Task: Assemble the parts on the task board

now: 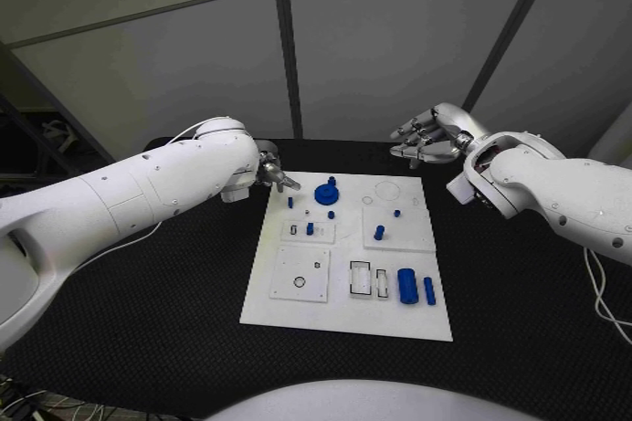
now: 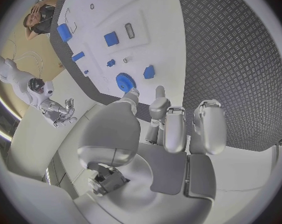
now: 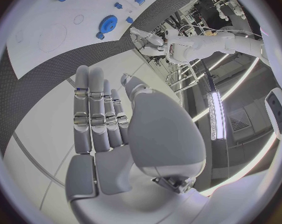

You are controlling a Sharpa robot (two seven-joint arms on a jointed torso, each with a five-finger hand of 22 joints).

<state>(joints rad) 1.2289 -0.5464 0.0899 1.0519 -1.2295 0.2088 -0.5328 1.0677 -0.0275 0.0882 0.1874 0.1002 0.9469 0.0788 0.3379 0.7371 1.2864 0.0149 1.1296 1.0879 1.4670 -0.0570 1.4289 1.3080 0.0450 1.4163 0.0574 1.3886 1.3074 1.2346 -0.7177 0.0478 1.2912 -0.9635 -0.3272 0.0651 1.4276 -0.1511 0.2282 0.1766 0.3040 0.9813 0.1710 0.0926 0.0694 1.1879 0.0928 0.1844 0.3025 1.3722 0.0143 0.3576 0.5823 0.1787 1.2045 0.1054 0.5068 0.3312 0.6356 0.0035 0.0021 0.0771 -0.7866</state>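
The white task board lies mid-table. At its far end sit a blue gear and a small blue piece. Several short blue pegs stand further in, and a blue cylinder lies beside a thinner blue rod near the front right. My left hand hovers at the board's far left corner, fingers nearly shut and holding nothing; its wrist view shows the hand just short of the gear. My right hand is raised beyond the far right corner, its fingers straight and empty.
Black patterned table mat surrounds the board on all sides. Grey wall panels stand right behind the table's far edge. White raised plates with cut-outs sit on the board's left half.
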